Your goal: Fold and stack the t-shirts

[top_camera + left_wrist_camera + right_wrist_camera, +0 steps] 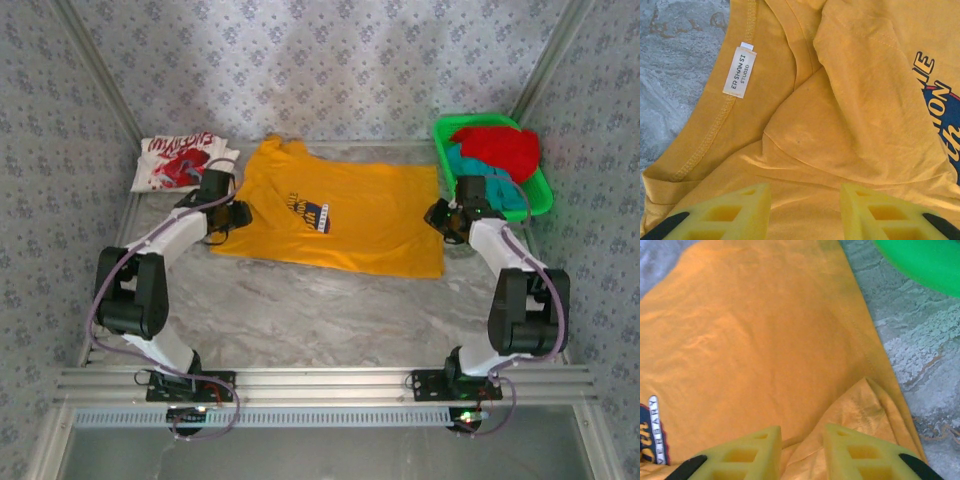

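The yellow-orange t-shirt (340,215) with dark blue chest print lies spread across the middle of the table. My left gripper (238,214) sits at its left edge near the sleeve, jaws apart over rumpled yellow cloth (840,125), nothing pinched between the fingertips (806,200). My right gripper (438,215) is at the shirt's right hem, also open (802,440), with a turned-over corner of the hem (860,410) lying by its right finger. A white t-shirt (180,162) with red graphic lies folded at the back left. Red (500,148) and teal (470,170) t-shirts fill the basket.
The green plastic basket (541,196) stands at the back right, close behind my right wrist, and its rim (920,260) shows in the right wrist view. Bare marble tabletop (320,310) stretches between the shirt and the arm bases. Patterned walls enclose the table.
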You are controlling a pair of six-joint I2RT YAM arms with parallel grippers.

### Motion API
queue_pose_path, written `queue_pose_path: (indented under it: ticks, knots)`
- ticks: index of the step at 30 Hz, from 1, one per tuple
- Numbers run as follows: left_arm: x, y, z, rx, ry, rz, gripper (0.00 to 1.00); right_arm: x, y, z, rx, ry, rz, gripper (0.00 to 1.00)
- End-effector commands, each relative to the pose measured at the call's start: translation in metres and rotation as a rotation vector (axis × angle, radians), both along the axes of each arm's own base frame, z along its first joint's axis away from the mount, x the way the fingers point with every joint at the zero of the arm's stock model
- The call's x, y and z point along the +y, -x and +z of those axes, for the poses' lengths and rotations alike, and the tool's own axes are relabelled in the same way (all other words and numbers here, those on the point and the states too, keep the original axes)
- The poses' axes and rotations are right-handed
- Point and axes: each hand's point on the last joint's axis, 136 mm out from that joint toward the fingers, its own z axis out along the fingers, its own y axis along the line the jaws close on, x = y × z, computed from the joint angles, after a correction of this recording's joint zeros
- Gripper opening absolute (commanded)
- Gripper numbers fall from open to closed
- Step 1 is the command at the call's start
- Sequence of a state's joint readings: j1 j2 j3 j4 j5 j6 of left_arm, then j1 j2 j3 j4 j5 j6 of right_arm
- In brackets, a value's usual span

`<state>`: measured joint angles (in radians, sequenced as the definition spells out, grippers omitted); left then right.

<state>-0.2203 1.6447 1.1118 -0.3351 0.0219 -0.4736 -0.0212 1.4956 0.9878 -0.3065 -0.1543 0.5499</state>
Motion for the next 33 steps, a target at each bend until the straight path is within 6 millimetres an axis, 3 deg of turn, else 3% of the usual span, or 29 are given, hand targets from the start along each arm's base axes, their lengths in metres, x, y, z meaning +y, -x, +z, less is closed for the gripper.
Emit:
queue_pose_path:
  ticks: [1, 4, 7, 13, 18, 26, 33]
  knots:
    - [-0.009, 0.001, 0.006, -0.014, 0.019, -0.021, 0.44, 0.016, 0.018, 0.006, 0.011, 0.012, 0.076, 0.36]
    - [-0.011, 0.001, -0.004, 0.009, 0.019, -0.033, 0.45, 0.029, 0.034, -0.001, 0.015, 0.029, 0.103, 0.36]
    - [-0.014, 0.001, -0.019, 0.037, 0.023, -0.046, 0.43, 0.044, 0.044, -0.017, 0.02, 0.048, 0.142, 0.27]
    - [-0.016, 0.006, -0.038, 0.063, 0.051, -0.031, 0.41, 0.07, 0.042, -0.058, 0.104, -0.087, 0.177, 0.24]
    - [-0.024, 0.021, -0.062, 0.097, 0.135, -0.014, 0.4, 0.074, 0.043, -0.078, 0.157, -0.08, 0.178, 0.25]
    - [-0.026, 0.062, -0.087, 0.15, 0.198, 0.019, 0.4, 0.074, 0.072, -0.096, 0.225, -0.148, 0.112, 0.26]
    - [-0.015, 0.121, -0.083, 0.177, 0.187, 0.075, 0.4, 0.066, 0.115, -0.103, 0.265, -0.169, 0.04, 0.26]
